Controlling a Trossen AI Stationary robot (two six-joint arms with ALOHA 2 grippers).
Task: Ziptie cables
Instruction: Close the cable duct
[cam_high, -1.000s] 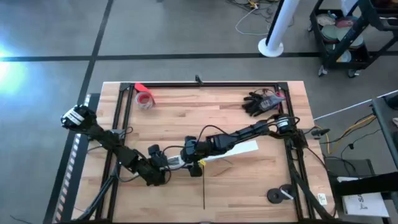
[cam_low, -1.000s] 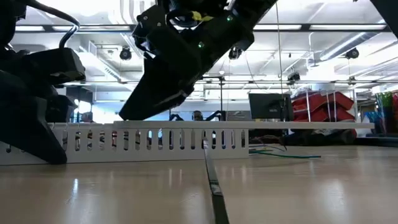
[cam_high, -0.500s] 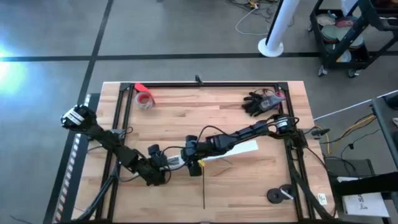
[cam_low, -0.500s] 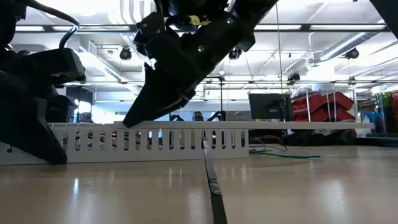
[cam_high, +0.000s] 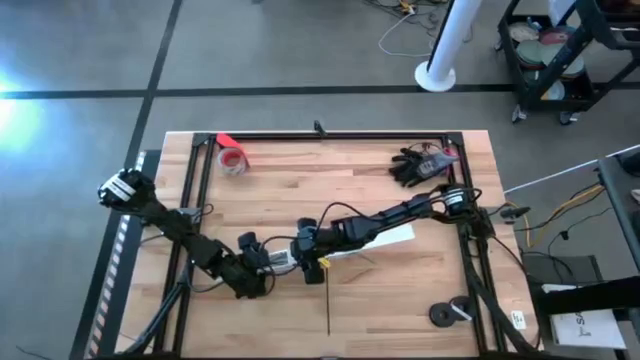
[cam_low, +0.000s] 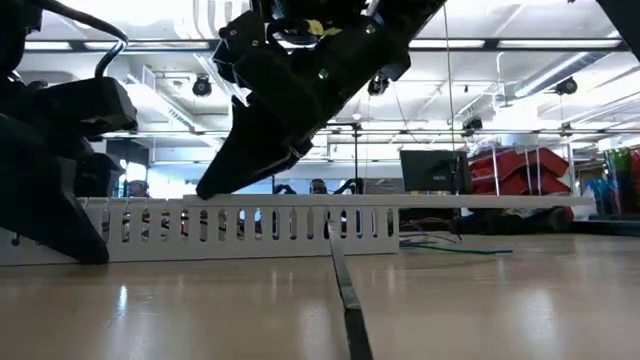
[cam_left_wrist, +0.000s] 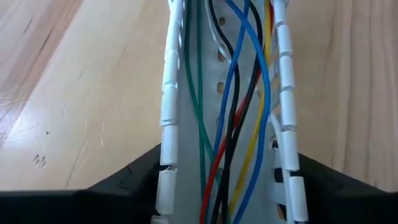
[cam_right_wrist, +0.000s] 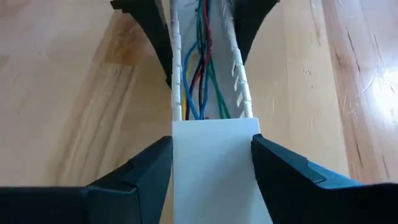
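While clamped on opposite ends of the slotted white cable duct (cam_high: 345, 247) at mid-table, left gripper (cam_left_wrist: 224, 186) straddled its side walls and right gripper the flat white lid lying on it, fingers closed against them. Cables (cam_left_wrist: 239, 99), blue, green, red, yellow and black, lay loose inside the open channel. Bare wood all round toward the table (cam_high: 280, 190) edges. Black zip tie (cam_high: 327, 305) just in front; red tape roll (cam_high: 233, 160) and black glove (cam_high: 412, 167) well apart near the far rail.
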